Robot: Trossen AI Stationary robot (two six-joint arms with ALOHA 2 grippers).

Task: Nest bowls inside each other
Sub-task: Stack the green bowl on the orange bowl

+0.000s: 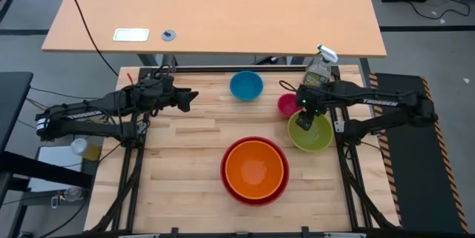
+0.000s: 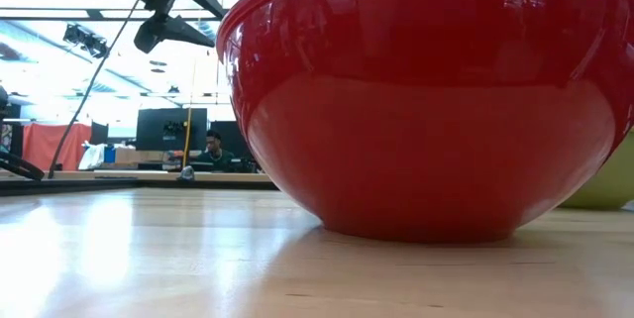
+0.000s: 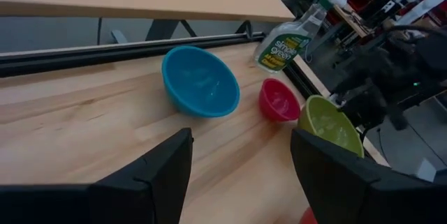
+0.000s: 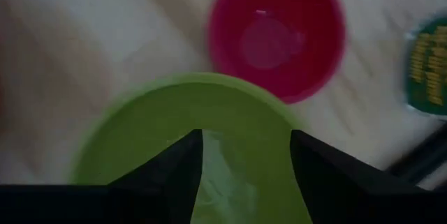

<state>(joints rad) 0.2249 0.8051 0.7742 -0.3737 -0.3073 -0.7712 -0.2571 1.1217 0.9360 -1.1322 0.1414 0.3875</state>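
One arm is nearer: the right gripper (image 1: 305, 121), parted and empty, hangs over the green bowl (image 1: 315, 136) (magenta bowl (image 1: 288, 104) just beyond).

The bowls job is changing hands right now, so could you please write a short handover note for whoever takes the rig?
Left end effector: open, empty, waiting at the table's left.
Right end effector: open over the lime green bowl, nothing gripped.
Done: orange bowl sits inside the red bowl.
Left: the green bowl, blue bowl and pink bowl stand loose on the table; nest them in that order. The spray bottle stays.
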